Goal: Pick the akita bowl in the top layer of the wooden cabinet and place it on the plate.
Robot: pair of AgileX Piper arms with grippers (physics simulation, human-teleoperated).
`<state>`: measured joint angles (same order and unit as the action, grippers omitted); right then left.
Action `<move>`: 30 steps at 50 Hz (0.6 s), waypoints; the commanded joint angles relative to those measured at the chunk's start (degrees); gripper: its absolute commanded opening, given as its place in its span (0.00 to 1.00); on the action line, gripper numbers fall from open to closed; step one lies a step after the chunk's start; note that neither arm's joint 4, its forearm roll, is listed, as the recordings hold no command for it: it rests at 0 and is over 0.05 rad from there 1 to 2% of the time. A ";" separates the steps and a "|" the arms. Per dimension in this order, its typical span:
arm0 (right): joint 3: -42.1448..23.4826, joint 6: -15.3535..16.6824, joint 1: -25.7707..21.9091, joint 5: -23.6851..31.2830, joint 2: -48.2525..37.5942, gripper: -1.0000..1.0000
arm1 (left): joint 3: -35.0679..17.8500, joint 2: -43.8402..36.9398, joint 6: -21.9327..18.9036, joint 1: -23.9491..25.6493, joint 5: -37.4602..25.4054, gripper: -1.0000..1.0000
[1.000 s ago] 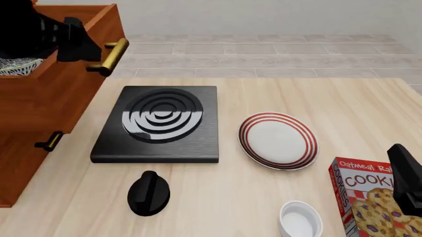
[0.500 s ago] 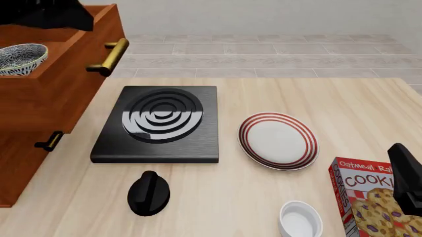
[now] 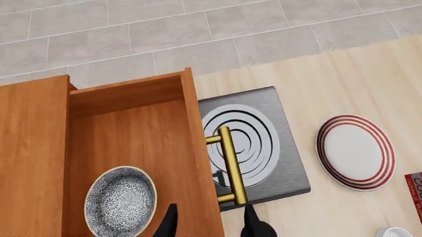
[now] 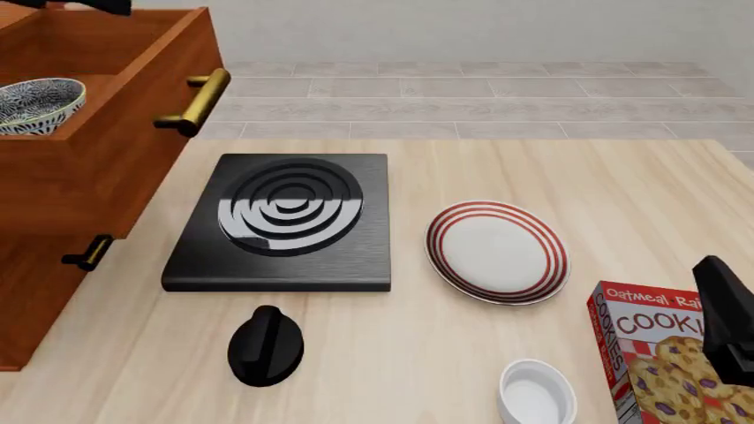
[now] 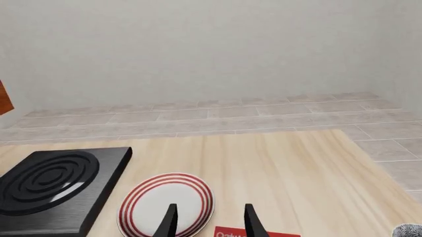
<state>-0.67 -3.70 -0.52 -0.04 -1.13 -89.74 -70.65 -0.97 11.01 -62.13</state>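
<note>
The akita bowl (image 4: pixel 38 104), speckled black and white, lies in the pulled-out top layer (image 4: pixel 112 132) of the wooden cabinet (image 4: pixel 48 256). In the left wrist view the bowl (image 3: pixel 120 202) sits on the drawer floor, beside the brass handle (image 3: pixel 231 165). My left gripper (image 3: pixel 209 210) hovers high above the drawer front, open and empty; only a dark scrap of that arm (image 4: pixel 101 5) shows in the front view. The red-ringed plate (image 4: pixel 496 252) lies right of the stove. My right gripper (image 5: pixel 209 207) is open and empty, low at the table's right front (image 4: pixel 728 322), facing the plate (image 5: pixel 166 203).
A black square stove (image 4: pixel 282 221) lies between cabinet and plate, with a black knob-like object (image 4: pixel 265 344) in front of it. A white ramekin (image 4: pixel 536 393) and a cookie box (image 4: pixel 666 362) stand at the front right. A lower drawer handle (image 4: pixel 88 253) juts from the cabinet.
My left arm has risen from over the open drawer and almost left the front view, uncovering the bowl. The right arm has not moved.
</note>
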 commanded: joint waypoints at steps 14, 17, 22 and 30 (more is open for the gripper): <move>-0.06 -0.13 -0.07 0.03 0.02 1.00 | -4.61 -2.56 -3.37 -7.03 -4.61 1.00; -0.04 -0.17 -0.06 -0.03 -0.04 1.00 | -6.00 -3.15 -3.46 -7.74 -5.49 1.00; -0.01 -0.19 -0.08 0.14 0.16 1.00 | -7.85 -4.07 -3.41 -9.36 -6.75 1.00; -0.06 -0.20 -0.11 0.58 0.66 1.00 | -7.71 -4.53 -3.92 -11.63 -7.11 1.00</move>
<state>-0.70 -3.85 -0.60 0.24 -0.82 -96.31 -74.26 -4.23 2.10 -68.11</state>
